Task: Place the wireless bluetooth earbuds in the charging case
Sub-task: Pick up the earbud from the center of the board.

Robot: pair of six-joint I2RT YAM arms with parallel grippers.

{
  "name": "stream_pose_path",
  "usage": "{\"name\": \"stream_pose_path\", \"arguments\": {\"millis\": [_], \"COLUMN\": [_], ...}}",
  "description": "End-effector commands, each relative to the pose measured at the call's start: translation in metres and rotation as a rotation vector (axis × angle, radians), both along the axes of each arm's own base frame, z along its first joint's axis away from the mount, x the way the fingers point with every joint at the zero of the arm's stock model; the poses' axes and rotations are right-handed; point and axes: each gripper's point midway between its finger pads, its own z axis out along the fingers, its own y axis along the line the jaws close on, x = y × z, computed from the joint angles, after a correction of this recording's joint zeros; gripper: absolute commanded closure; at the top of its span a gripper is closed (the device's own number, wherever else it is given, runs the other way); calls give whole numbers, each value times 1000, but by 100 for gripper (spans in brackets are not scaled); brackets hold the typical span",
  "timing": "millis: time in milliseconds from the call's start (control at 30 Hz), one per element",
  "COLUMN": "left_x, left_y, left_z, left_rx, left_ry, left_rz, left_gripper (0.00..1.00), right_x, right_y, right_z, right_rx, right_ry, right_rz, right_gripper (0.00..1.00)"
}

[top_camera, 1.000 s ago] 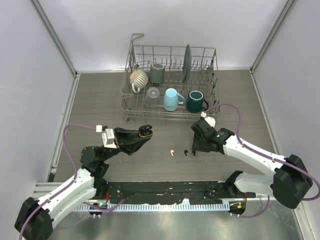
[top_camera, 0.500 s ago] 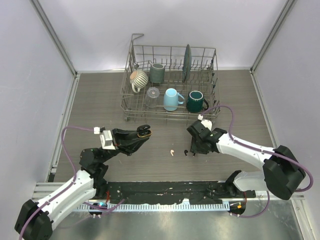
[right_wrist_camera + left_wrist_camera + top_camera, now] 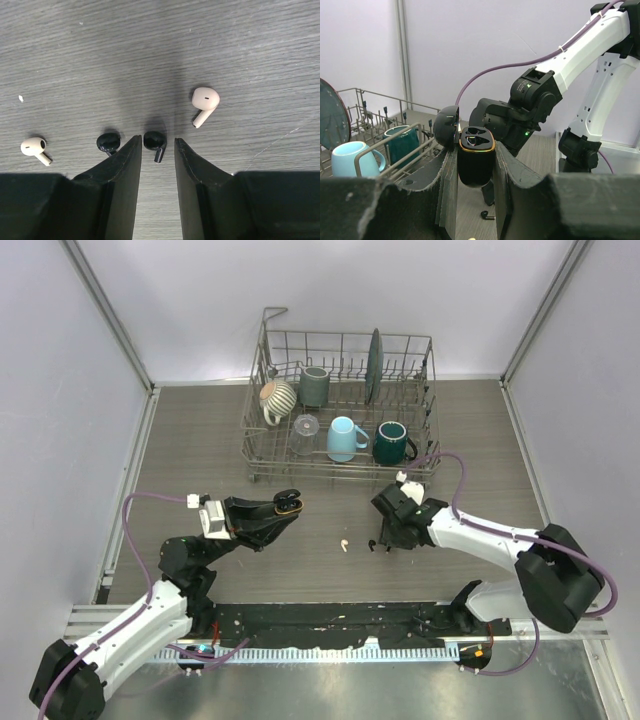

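The table (image 3: 200, 440) is dark wood-grain, walled in by pale lilac panels (image 3: 330, 290). A wire dish rack (image 3: 340, 455) stands at its far side. My left claw (image 3: 475, 150) is clamped on the black charging case (image 3: 476, 167), held above the table with its lid open. My right claw (image 3: 157, 141) points down at the table with its fingers (image 3: 131, 155) parted. One black earbud (image 3: 153, 139) lies between them, with no finger pressing on it. The other black earbud (image 3: 108, 142) lies just outside the left finger, and the two cream earbuds (image 3: 205, 100) lie farther out, one on each side. Since a second ago my right arm has come down slightly over the black pair; my left has kept the case where it was.
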Motion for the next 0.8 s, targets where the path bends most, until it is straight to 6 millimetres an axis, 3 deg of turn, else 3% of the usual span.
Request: {"name": "stream_pose_path", "arguments": {"millis": [0,767], "left_x": [-4,-2], "left_y": [3,1], "left_z": [14,9], "left_rx": [-34,-22], "left_ry": [-62,-42], "left_rz": [7,1], "left_gripper": [100,100], "right_x": [12,10], "right_y": [2,-2], "right_z": [0,-9], "right_rx": [0,-28], "right_ry": [-52,-33], "right_rz": [-36,-33], "right_gripper": [62,67]}}
